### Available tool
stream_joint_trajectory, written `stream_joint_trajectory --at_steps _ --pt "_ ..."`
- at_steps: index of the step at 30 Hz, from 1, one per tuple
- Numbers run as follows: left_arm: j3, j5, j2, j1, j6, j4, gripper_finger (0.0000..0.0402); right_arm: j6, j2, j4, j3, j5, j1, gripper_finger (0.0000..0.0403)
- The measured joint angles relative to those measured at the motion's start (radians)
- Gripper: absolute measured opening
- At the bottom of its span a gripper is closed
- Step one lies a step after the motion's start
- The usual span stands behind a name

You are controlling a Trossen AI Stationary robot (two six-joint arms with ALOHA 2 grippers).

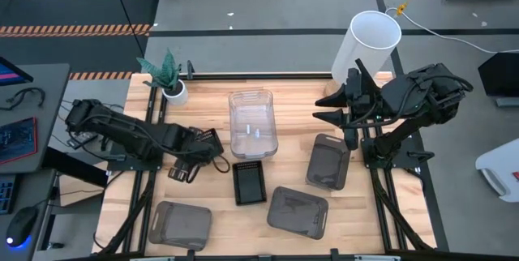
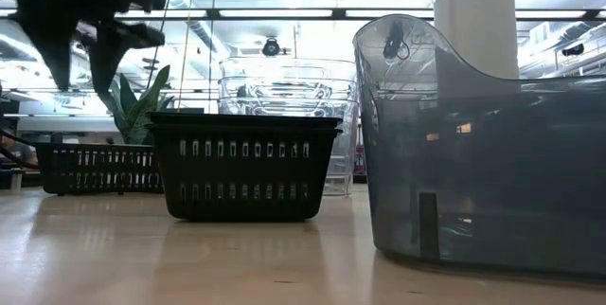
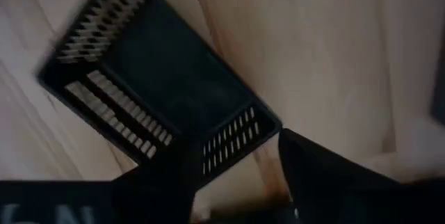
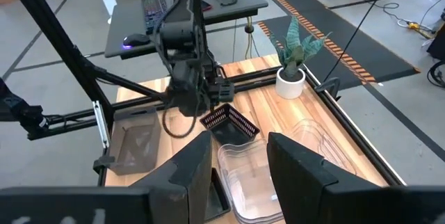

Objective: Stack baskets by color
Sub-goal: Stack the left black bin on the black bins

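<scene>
At left-centre of the worktop (image 1: 211, 220), the left gripper (image 1: 185, 169) hovers with fingers spread over a small black basket (image 3: 160, 88). Another black basket (image 1: 249, 182) and clear baskets (image 1: 252, 121) sit mid-frame, grey baskets (image 1: 328, 162) across the lower half. The right gripper (image 1: 331, 107), fingers apart, waits upper right.

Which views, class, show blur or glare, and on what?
Left wrist view: the small black basket is smeared by motion blur. Low view: bright ceiling lights wash out the background, the left claw is a dark blurred silhouette, and the near grey basket looms large. High view: evenly lit and sharp.
</scene>
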Motion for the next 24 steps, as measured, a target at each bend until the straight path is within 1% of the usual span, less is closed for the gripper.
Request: stream_joint_trajectory --at_steps 2,4,8,12,17,22,24 --pt "-0.023 0.013 0.025 0.001 0.030 -0.003 0.0219 0.002 0.000 0.002 0.000 0.000 0.000 0.0145" --pt "-0.042 0.017 0.054 0.000 0.058 -0.006 0.0232 0.003 0.001 0.003 0.000 0.000 0.000 0.0145" --pt "-0.064 0.018 0.098 0.000 0.081 -0.005 0.0239 0.002 0.002 0.003 0.000 0.000 0.000 0.0145" --pt "-0.096 0.018 0.121 0.000 0.106 -0.006 0.0231 -0.001 0.002 0.003 0.000 0.000 0.000 0.0145" --pt "-0.172 0.015 0.127 -0.001 0.107 -0.003 0.0218 -0.001 0.002 0.003 0.000 0.000 0.000 0.0145" --pt "-0.212 -0.057 0.127 -0.001 0.110 0.004 0.0203 -0.001 0.002 0.002 0.000 0.000 0.000 0.0145" --pt "-0.219 -0.072 0.127 0.000 0.118 0.038 0.0194 -0.001 0.002 0.002 0.000 0.000 0.000 0.0145"
